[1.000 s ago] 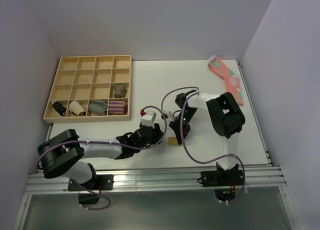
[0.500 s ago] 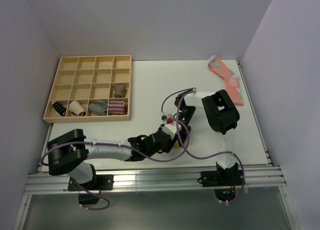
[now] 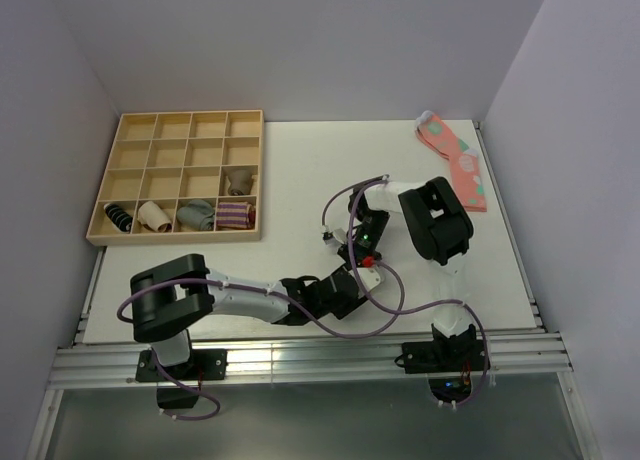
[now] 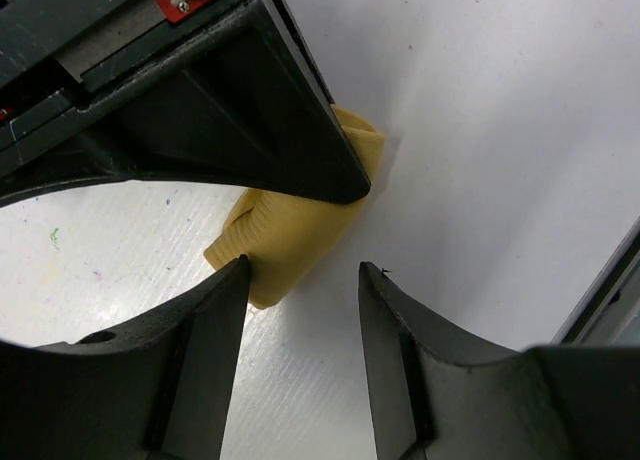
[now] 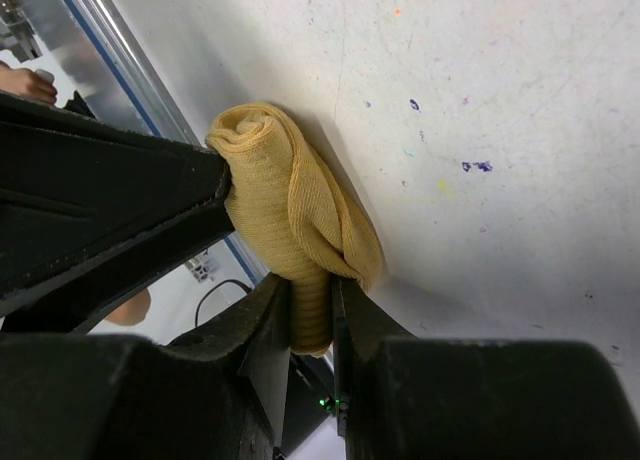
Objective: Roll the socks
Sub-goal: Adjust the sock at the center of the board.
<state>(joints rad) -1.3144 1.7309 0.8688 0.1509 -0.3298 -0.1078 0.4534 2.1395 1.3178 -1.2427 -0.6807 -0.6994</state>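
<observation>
**Arms:** 2, both reaching to the near middle of the white worktop (image 3: 300, 170), their wrists crowded together.

**Right claw** (image 5: 312, 305): 1. Its two fingers are clamped on the lower end of the socks.

**Left claw** (image 4: 302, 275): 1. Its fingers stand apart. One tip touches the end of the roll, and the other is clear of it over bare worktop.

**Socks** (image 5: 290, 220): 1 mustard-yellow bundle, rolled with a spiral showing at one end. It lies on the worktop near the front edge, pinched by the right claw. In the overhead view the two wrists hide it.

**Wooden tray** (image 3: 175, 237): 1, at the far left of the worktop, divided into 16 compartments, four by four.

**Rolled bundles** (image 3: 196, 215): 5 in the tray.
- 4 fill the nearest row, one per compartment: dark striped, beige, grey and purple-striped.
- 1 grey-brown bundle sits in the rightmost compartment of the next row.
- The remaining 11 compartments show bare wood.

**Pink socks** (image 3: 455, 160): spotted green and white, lying flat at the far right corner, well apart from the arms. Whether this is one sock or two stacked cannot be told.
</observation>
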